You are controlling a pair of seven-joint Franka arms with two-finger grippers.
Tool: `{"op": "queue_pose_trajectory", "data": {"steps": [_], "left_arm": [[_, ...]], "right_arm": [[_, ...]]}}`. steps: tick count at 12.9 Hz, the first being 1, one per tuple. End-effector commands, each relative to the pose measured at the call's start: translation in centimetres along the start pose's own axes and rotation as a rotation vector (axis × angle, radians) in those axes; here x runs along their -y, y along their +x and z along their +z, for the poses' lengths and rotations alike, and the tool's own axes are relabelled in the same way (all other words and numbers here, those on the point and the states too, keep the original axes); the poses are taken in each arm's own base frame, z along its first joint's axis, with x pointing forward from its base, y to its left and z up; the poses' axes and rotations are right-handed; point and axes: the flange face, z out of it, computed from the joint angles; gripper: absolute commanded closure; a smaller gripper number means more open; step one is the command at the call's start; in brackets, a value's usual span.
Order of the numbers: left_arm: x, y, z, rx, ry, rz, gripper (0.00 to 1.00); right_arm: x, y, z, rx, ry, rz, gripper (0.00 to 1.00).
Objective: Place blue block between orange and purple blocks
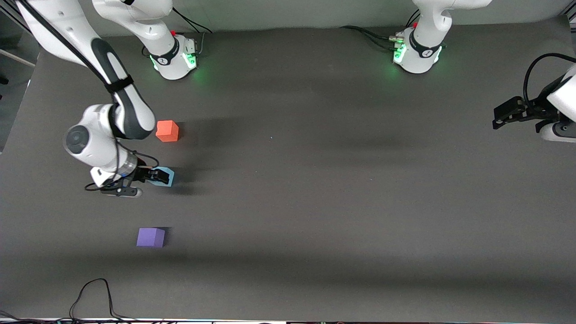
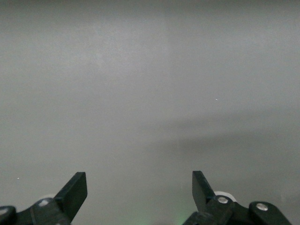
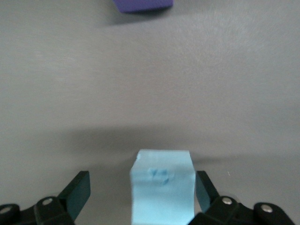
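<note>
The light blue block [image 1: 164, 173] sits on the table between the orange block [image 1: 167, 131] and the purple block [image 1: 150, 237], roughly in line with them. My right gripper [image 1: 148, 182] is low over it and open. In the right wrist view the blue block [image 3: 161, 187] stands between the spread fingers of the right gripper [image 3: 142, 183], close against one finger with a clear gap to the other. The purple block [image 3: 143, 4] shows at that view's edge. My left gripper [image 1: 513, 112] waits open and empty at the left arm's end of the table; it also shows in the left wrist view [image 2: 139, 180].
The dark grey table [image 1: 315, 202] carries only the three blocks. The two arm bases [image 1: 173, 56] [image 1: 416, 51] stand along the edge farthest from the front camera. A black cable [image 1: 94, 297] loops at the edge nearest the camera.
</note>
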Motion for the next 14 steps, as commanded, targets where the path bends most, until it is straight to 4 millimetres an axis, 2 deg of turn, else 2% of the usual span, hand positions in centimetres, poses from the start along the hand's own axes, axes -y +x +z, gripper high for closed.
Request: {"op": "queue_pose_trajectory", "data": {"steps": [1, 3, 5, 7, 10, 12, 14], "left_arm": [[0.0, 0.0, -0.2, -0.002, 0.012, 0.003, 0.0], [0.0, 0.0, -0.3, -0.003, 0.014, 0.005, 0.0], [0.0, 0.0, -0.2, -0.002, 0.012, 0.003, 0.0], [0.0, 0.0, -0.3, -0.004, 0.012, 0.003, 0.0], [0.0, 0.0, -0.2, -0.002, 0.012, 0.005, 0.0], [0.0, 0.0, -0.2, -0.002, 0.012, 0.005, 0.0], [0.0, 0.0, -0.2, -0.003, 0.014, 0.005, 0.0]], "right_arm": [[1.1, 0.5, -9.1, 0.035, 0.017, -0.006, 0.0], [1.8, -0.3, -14.6, 0.039, 0.015, -0.024, 0.0], [2.4, -1.0, -19.3, 0.047, 0.016, -0.04, 0.0], [3.7, -1.9, -23.0, 0.052, 0.015, -0.06, 0.0], [4.9, -2.4, -26.7, 0.038, -0.037, -0.047, 0.0], [4.0, -2.0, -28.0, 0.016, -0.03, -0.025, 0.0], [4.1, -2.4, -29.4, 0.002, -0.024, -0.013, 0.0]]}}
